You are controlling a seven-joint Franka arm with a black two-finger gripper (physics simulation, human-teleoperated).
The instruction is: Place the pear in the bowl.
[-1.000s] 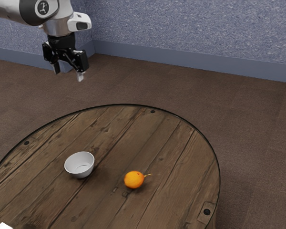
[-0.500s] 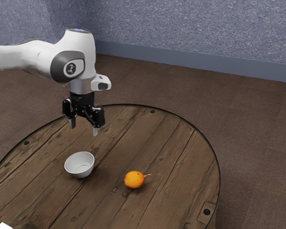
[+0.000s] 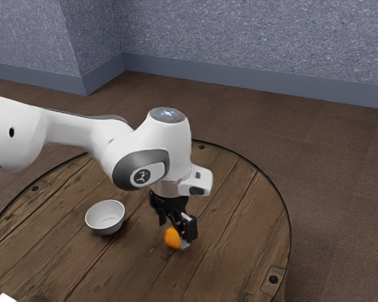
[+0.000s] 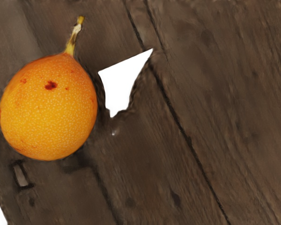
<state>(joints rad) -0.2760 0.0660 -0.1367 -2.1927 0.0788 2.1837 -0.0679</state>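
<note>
Exterior view: down at the pear (image 3: 172, 238), the gripper (image 3: 174, 233) has been brought, seemingly unclenched; grasping can be tried next.

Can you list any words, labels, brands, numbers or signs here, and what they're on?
No readable words or numbers.
Arm: a round emblem, no legible lettering.
Arm's top: pale bluish marks, too small to read.
Bowl and pear: no text seen.
</note>
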